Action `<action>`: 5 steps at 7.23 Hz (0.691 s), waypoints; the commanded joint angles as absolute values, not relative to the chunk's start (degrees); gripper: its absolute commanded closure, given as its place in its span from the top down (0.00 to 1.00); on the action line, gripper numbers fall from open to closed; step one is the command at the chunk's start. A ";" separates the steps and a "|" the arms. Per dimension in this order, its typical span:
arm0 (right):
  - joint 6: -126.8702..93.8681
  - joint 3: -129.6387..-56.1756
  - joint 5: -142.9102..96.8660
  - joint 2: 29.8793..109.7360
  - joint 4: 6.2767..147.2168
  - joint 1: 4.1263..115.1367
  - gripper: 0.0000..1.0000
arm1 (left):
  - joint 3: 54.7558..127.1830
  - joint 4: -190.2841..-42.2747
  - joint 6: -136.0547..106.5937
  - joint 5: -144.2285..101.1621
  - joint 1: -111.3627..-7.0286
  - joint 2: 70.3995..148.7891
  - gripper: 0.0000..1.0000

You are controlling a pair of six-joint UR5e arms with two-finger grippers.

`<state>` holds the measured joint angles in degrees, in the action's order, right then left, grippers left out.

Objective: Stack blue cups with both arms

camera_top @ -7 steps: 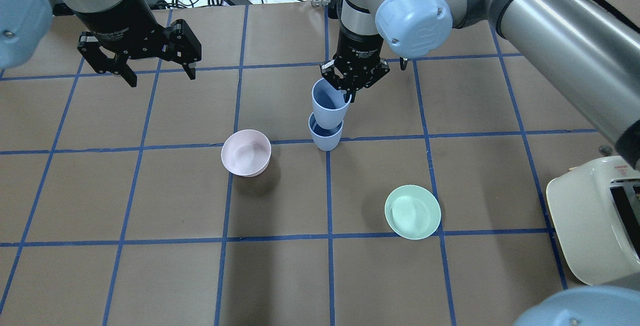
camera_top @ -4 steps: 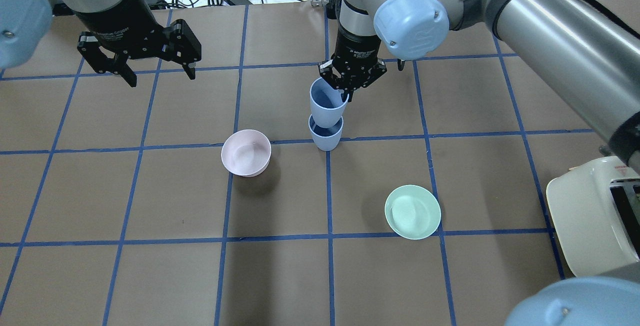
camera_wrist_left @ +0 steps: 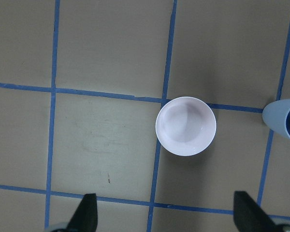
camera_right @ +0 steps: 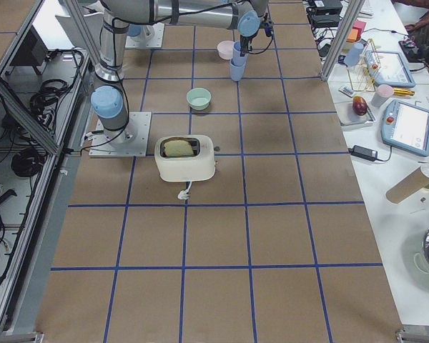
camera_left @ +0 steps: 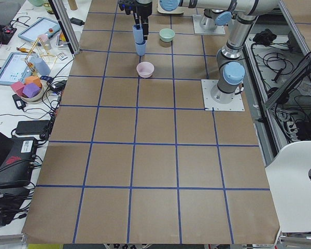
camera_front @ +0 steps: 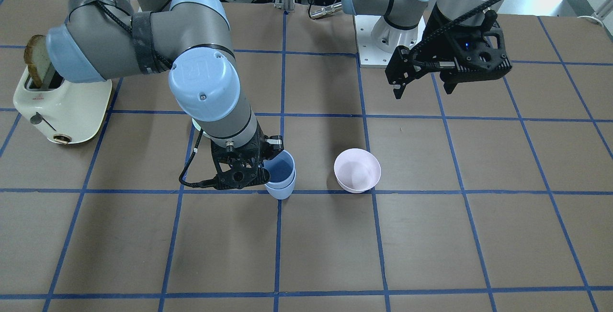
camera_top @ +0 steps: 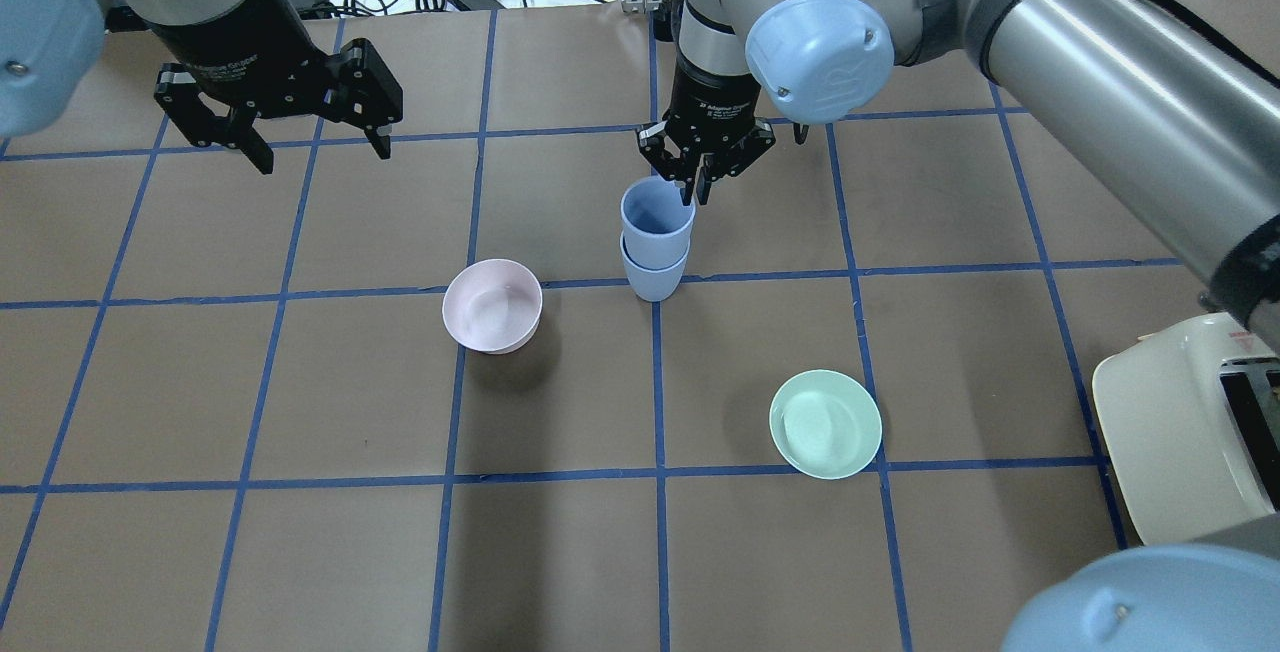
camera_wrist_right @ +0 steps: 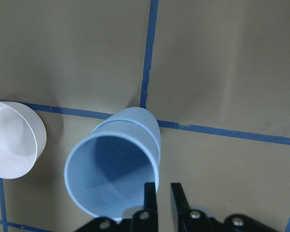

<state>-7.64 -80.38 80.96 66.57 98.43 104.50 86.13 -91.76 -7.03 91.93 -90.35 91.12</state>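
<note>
Two blue cups stand nested at the table's middle: the upper cup (camera_top: 655, 217) sits in the lower cup (camera_top: 653, 279), both upright. They also show in the front view, upper cup (camera_front: 281, 167) in lower cup (camera_front: 281, 192). My right gripper (camera_top: 696, 194) is just opening at the upper cup's far rim; the right wrist view shows one finger inside the wall and one outside of the upper cup (camera_wrist_right: 111, 174), with the right gripper (camera_wrist_right: 163, 191) at the bottom edge. My left gripper (camera_top: 324, 160) hangs open and empty at the far left, above the table, and shows in its own view (camera_wrist_left: 166, 212).
A pale pink bowl (camera_top: 492, 305) sits left of the cups. A mint-green bowl (camera_top: 825, 423) sits nearer the robot on the right. A cream toaster (camera_top: 1180, 442) with bread stands at the right edge. Cables and clutter lie beyond the table's far edge.
My right gripper has lowered the upper cup, which was tilted above the lower cup, down into it; the cups now sit nested. The left arm has not moved.
</note>
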 commanded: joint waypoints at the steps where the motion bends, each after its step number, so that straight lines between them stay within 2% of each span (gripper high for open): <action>1: -12.89 -80.42 80.68 66.62 98.35 104.50 1.00 | 86.13 -91.76 -7.03 91.93 -90.35 91.05 1.00; 5: -11.08 -78.23 88.03 70.04 98.44 101.79 1.00 | 86.13 -91.76 -7.03 91.93 -90.35 91.05 1.00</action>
<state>-11.69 -78.81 84.38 68.55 98.84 102.92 86.13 -91.76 -7.03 91.93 -90.35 91.06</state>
